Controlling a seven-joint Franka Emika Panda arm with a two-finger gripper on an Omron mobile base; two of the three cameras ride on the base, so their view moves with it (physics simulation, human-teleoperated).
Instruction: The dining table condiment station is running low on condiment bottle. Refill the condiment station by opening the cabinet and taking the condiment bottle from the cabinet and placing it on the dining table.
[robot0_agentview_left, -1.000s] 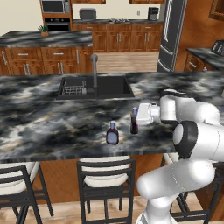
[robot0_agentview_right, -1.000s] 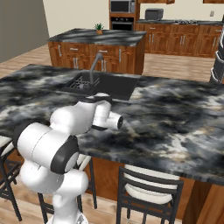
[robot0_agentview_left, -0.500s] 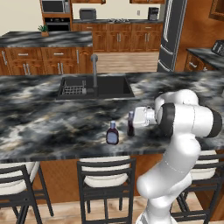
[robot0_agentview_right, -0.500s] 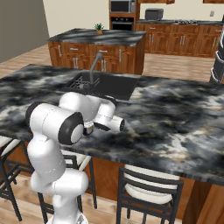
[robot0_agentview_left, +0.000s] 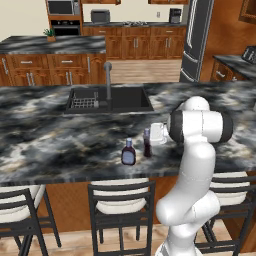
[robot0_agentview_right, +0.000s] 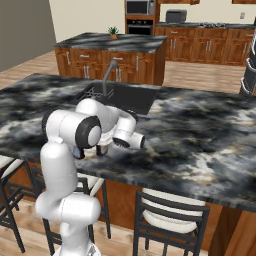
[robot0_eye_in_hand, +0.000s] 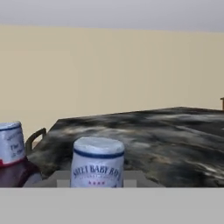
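The condiment bottle (robot0_agentview_left: 147, 148), dark brown with a blue cap, stands upright near the front edge of the dining table (robot0_agentview_left: 55, 145). My gripper (robot0_agentview_left: 149, 140) reaches in from the right and is shut on it. Whether its base touches the stone I cannot tell. In the hand view its blue-banded cap (robot0_eye_in_hand: 97, 160) sits low at centre, between my fingers. A similar squat dark bottle (robot0_agentview_left: 128, 153) with a blue-banded cap stands just left of it, also seen at the left edge of the hand view (robot0_eye_in_hand: 11, 148). Wooden cabinets are in view farther back.
The black sink (robot0_agentview_left: 120, 98) and tall tap (robot0_agentview_left: 107, 80) lie behind the bottles. Black stools (robot0_agentview_left: 120, 200) stand under the table's front edge. My elbow (robot0_agentview_right: 75, 132) blocks the bottles in the right base view. A second island (robot0_agentview_left: 50, 45) and base cabinets stand farther back.
The gripper has carried the condiment bottle slightly left and down, closer to the other bottle. The arm's elbow has swung upright above the table edge.
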